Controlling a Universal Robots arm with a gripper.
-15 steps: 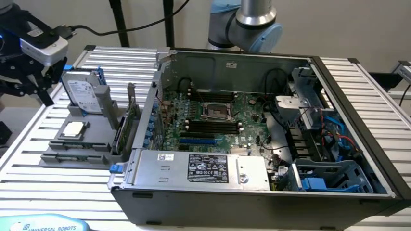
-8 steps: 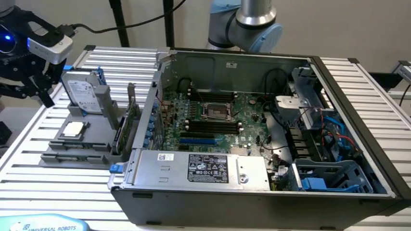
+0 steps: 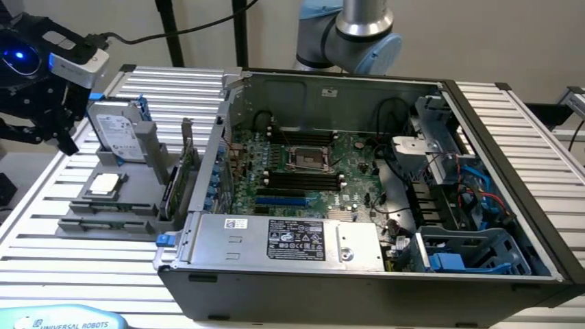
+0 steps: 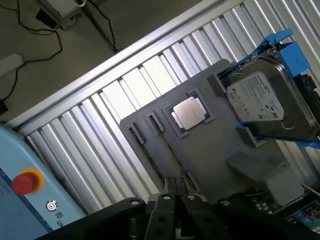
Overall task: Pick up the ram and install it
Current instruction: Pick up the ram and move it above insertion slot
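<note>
My gripper hangs above the table on the exterior view's left, beside the grey parts holder. In the wrist view its fingers are pressed together, shut on nothing, over the holder's edge. A thin dark strip runs edge-on along the holder's long slot; I cannot tell for sure that it is the ram. The motherboard's black slots lie inside the open computer case.
On the holder are a hard drive in a blue bracket, a square silver processor and an upright green card. A teach pendant with a red button sits on the table. The case walls stand high.
</note>
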